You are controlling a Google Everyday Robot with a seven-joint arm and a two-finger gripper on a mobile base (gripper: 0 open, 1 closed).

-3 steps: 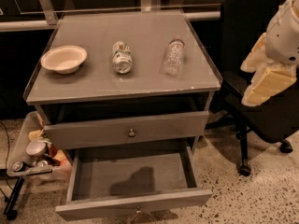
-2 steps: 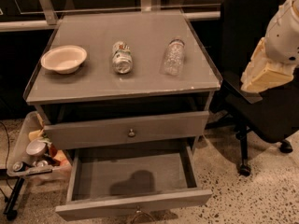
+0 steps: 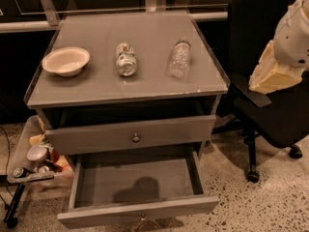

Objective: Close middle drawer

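The middle drawer (image 3: 137, 212) is pulled far out at the bottom of the grey cabinet. Its narrow front faces me, its inside is empty, and a small knob (image 3: 142, 217) shows at the front's centre. Above it, the taller-fronted top drawer (image 3: 130, 135) with a round knob stands slightly out. The lowest drawer is hidden beneath the open one. My gripper (image 3: 273, 76) is the cream-coloured end of the white arm at the right edge. It hangs over the office chair, well right of and above the open drawer, touching nothing.
On the cabinet top (image 3: 96, 88) lie a white bowl (image 3: 65, 60), a can on its side (image 3: 126, 59) and a clear plastic bottle (image 3: 179, 58). A black office chair (image 3: 263, 100) stands at the right. A bin of clutter (image 3: 34, 161) sits on the floor at the left.
My gripper has closed at the right edge. The drawers and the things on top have not moved.
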